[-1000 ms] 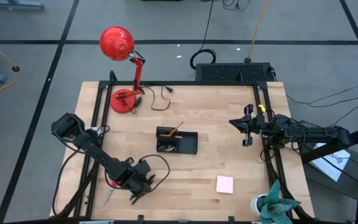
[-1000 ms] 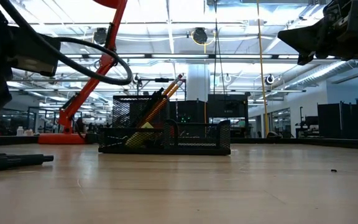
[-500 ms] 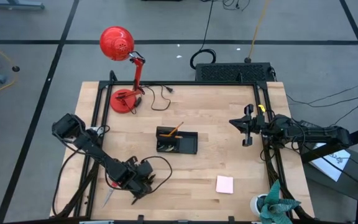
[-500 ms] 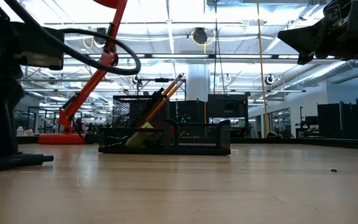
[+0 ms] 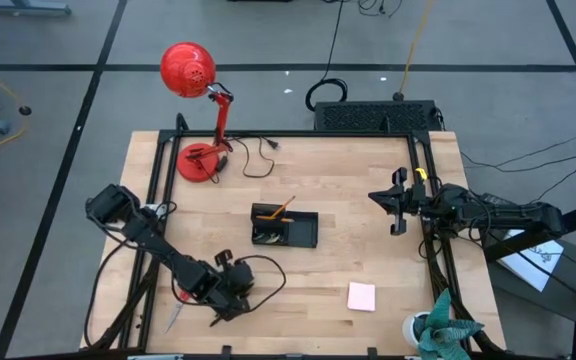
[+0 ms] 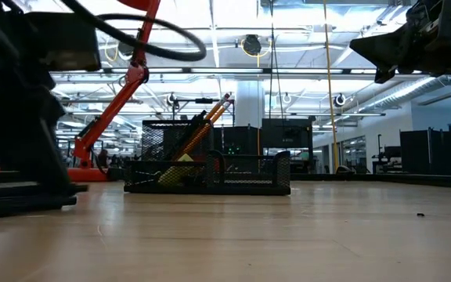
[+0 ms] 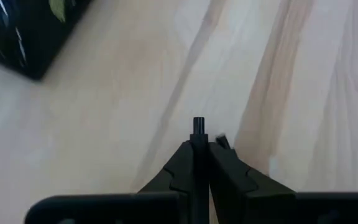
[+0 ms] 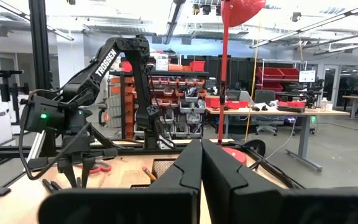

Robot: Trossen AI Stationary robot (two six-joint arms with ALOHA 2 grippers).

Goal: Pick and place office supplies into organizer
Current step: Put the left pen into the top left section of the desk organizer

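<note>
My left gripper (image 5: 228, 303) is low over the table's near left part, shut on a thin black pen (image 7: 199, 126). More black pens (image 6: 10, 207) lie on the wood beside it. Red-handled scissors (image 5: 176, 308) lie partly under the left arm, blades toward the near edge. The black organizer (image 5: 285, 228) stands mid-table with orange pencils (image 6: 210, 117) leaning in it. A pink sticky-note pad (image 5: 361, 296) lies flat at the near right. My right gripper (image 5: 398, 214) is shut and raised at the right edge, holding nothing. My left gripper pinches the black pen between its two fingers, which slant down toward the table. The pen lies along the fingers, and its end (image 7: 199, 123) pokes out past the fingertips. I cannot tell whether the pen touches the wood.
A red desk lamp (image 5: 194, 110) stands at the far left corner with its cord (image 5: 258, 155) on the wood. A black box (image 5: 376, 116) with cables sits beyond the far edge. A potted plant (image 5: 438, 328) stands at the near right corner. Bare wood lies between organizer and pad.
My left gripper has rolled and tipped where it is, without travelling across the table. Its cable loop has swung out toward the table's right, and in the low view the dark hand now fills more of the picture's left.
</note>
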